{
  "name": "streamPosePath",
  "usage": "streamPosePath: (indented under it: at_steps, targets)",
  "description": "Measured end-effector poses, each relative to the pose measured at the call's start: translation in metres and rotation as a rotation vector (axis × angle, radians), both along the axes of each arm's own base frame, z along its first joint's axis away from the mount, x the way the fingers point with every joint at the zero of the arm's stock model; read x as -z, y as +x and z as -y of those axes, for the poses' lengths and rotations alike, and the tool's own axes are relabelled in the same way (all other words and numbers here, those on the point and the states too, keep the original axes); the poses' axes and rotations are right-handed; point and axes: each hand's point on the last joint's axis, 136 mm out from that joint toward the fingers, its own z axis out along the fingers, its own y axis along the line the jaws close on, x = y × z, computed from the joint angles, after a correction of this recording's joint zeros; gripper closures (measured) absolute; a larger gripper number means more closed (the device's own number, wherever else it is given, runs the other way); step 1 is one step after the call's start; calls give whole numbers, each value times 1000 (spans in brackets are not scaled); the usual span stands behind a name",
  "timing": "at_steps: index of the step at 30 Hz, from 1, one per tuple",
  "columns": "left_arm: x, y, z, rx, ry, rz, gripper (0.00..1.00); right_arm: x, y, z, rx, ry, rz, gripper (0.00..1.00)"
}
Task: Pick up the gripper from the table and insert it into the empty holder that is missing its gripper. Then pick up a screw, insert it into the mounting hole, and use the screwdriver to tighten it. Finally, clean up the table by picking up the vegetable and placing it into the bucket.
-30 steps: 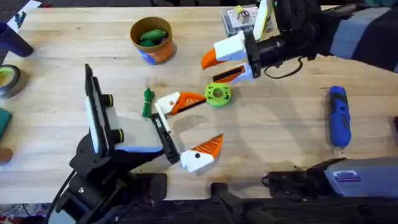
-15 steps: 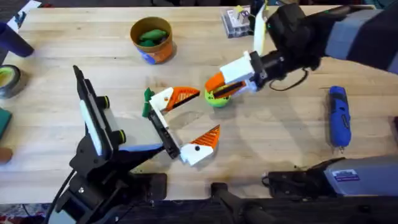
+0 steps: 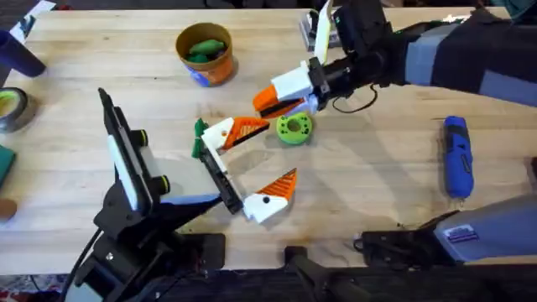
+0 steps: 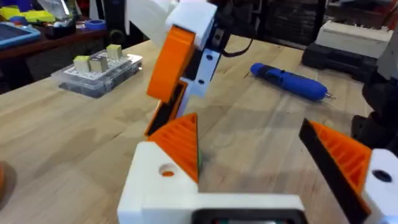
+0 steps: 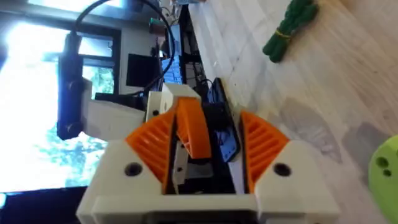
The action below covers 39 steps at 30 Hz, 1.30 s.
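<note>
Counter (image 3: 75, 67) of light wood, contents from left. Left hand (image 3: 252, 168): fingers spread wide, nothing between them, low over the counter. Vegetable (image 3: 199, 138): lies on the counter just beside that hand's upper finger, not yet binned. Bucket (image 3: 205, 53): stands at the back, a green item already inside. Green ring disc (image 3: 294, 127): at centre. Right hand (image 3: 281, 99): fingers partly open, nothing between them, held above the disc. Screwdriver (image 3: 456, 156): lies untouched at far right. Judged partway: mounting done; screw, tightening and cleanup remain.
</note>
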Motion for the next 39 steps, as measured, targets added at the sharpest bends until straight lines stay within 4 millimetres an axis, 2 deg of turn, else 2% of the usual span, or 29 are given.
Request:
streamPosePath:
  at_steps: [1, 4, 6, 11, 18, 24, 28, 39]
  targets:
    - [0, 0, 0, 0, 0, 0, 10, 0, -3, -1, -2, -6, -25, 515]
    - [0, 0, 0, 0, 0, 0, 10, 0, -9, -6, -17, -10, -57, 587]
    - [0, 0, 0, -1, 0, 0, 10, -1, -12, -8, -27, -10, -68, 585]
    - [0, 0, 0, -2, 0, 0, 10, -1, -17, -12, -39, -15, -84, 506]
    - [0, 0, 0, -2, 0, 0, 10, 0, -22, -14, -52, -19, -92, 533]
    - [0, 0, 0, -2, 0, 0, 10, 3, -37, -16, -84, -42, -134, 659]
    - [0, 1, -1, -10, 0, -2, 10, -2, -41, -18, -109, -9, -129, 967]
    - [0, 2, -1, -14, 0, -1, 10, -3, -42, -19, -117, 1, -121, 987]
